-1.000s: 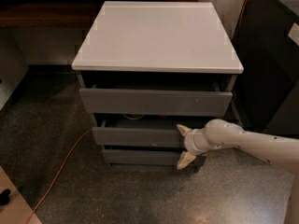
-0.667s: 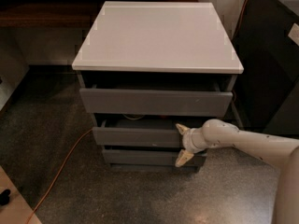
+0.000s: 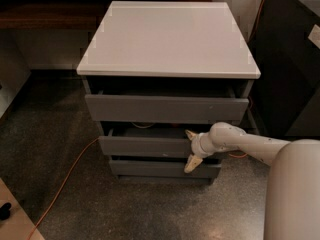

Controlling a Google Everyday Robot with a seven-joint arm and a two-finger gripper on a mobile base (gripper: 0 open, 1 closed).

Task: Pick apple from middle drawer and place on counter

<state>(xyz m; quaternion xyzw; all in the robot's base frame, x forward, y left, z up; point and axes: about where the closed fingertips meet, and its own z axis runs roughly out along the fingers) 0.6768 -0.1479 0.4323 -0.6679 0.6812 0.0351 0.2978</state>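
**Drawer-opening step in hand; apple not yet reached**

The flat, square, pale grey-white slab table (image 3: 167, 39) tops the cabinet, and no apple is seen on it. Beneath it, the dark grey, flat-fronted middle drawer (image 3: 145, 146) is drawn out only a little. Its interior is largely hidden under the taller dark grey top drawer (image 3: 165, 109). The cream two-finger end effector (image 3: 191, 150) is placed at the right end of the middle drawer's front. Its fingers are spread, one above the front and one below. The small red apple cannot be made out and is judged to lie inside the drawer. Next, the drawer would need pulling farther out, so that the apple can be reached from above.
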